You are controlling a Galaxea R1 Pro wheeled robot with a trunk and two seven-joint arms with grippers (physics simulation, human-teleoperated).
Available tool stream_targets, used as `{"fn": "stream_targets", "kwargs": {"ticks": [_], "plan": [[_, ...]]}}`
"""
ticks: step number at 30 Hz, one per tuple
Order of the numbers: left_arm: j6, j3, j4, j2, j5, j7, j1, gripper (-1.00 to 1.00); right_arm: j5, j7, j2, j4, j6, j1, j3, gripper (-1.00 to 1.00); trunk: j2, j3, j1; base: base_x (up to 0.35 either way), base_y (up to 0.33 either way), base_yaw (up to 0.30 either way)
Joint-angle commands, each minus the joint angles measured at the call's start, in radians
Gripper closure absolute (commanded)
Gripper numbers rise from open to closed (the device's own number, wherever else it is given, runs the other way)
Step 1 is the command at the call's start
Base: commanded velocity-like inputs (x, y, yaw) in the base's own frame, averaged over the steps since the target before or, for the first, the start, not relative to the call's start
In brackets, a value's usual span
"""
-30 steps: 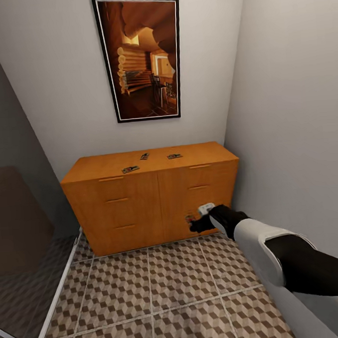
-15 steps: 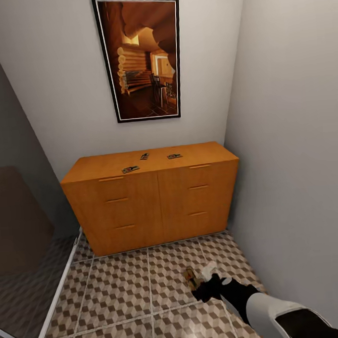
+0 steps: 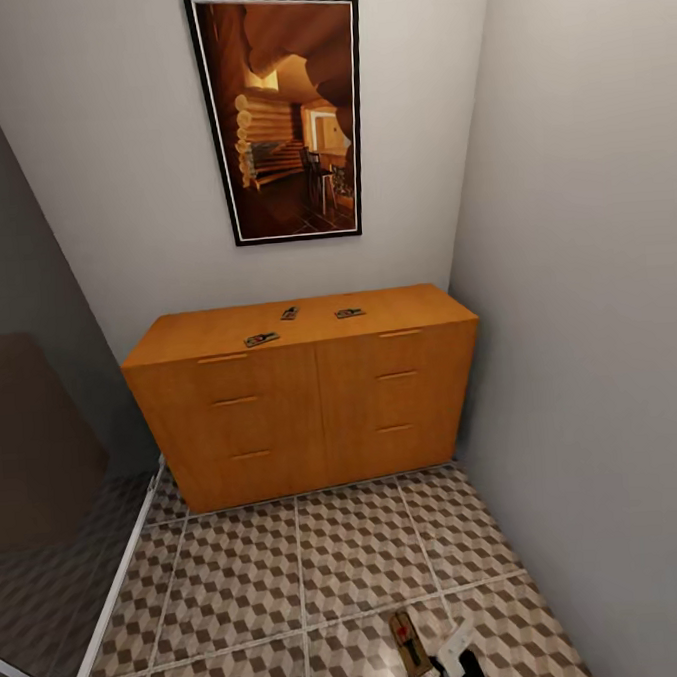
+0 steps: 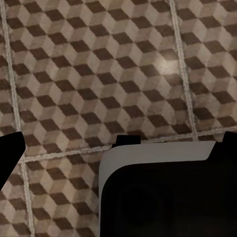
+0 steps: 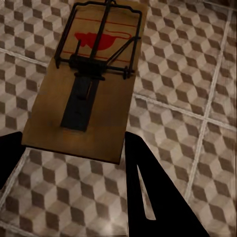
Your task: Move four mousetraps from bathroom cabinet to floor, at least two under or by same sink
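Observation:
Three mousetraps (image 3: 261,338) (image 3: 290,311) (image 3: 349,313) lie on top of the orange-brown cabinet (image 3: 303,411) against the back wall. My right gripper (image 3: 439,673) is at the bottom edge of the head view, high above the cube-patterned bathroom floor (image 3: 243,585), shut on a fourth mousetrap (image 3: 407,643). The right wrist view has that mousetrap (image 5: 89,84) sticking out from between the dark fingers of the right gripper (image 5: 74,140), with tiles beneath it. My left gripper (image 4: 121,138) is open over the floor tiles (image 4: 98,74). The bathroom sink is out of view.
A grey wall (image 3: 597,313) runs close along the right. A glass partition with a white frame (image 3: 104,603) stands at the left. A framed picture (image 3: 283,116) hangs above the cabinet. A white and black robot part (image 4: 163,192) lies under the left gripper.
My right arm has come down and back with the mousetrap, from in front of the cabinet's lower drawers to well above the floor at the picture's bottom edge.

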Motion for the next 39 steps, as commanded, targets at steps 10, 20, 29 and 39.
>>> {"fn": "stream_targets", "kwargs": {"ticks": [10, 20, 29, 39], "plan": [[0.0, -0.002, 0.003, -0.005, -0.001, 0.005, 0.0, -1.0, -0.017, -0.262, 0.011, 0.001, -0.235, 0.131, 0.006, 1.0, 0.0, -0.001, 0.0, 0.0, 0.0, 0.0], [0.001, -0.001, 0.005, -0.006, -0.001, 0.005, 0.0, -1.0, -0.035, -0.645, 0.08, -0.006, -0.279, 0.145, 0.001, 1.0, 0.0, -0.001, 0.0, 0.0, 0.0, 0.0], [0.004, 0.006, -0.009, -0.012, -0.008, -0.001, 0.006, -1.0, -0.027, -0.672, 0.092, -0.011, -0.286, 0.151, 0.004, 1.0, 0.0, -0.001, 0.0, 0.0, 0.0, 0.0], [0.06, 0.007, -0.065, -0.068, -0.066, -0.023, 0.063, -1.0, -0.026, -0.669, 0.076, -0.013, -0.3, 0.179, 0.005, 1.0, 0.0, -0.001, 0.0, 0.0, 0.0, 0.0]]}}
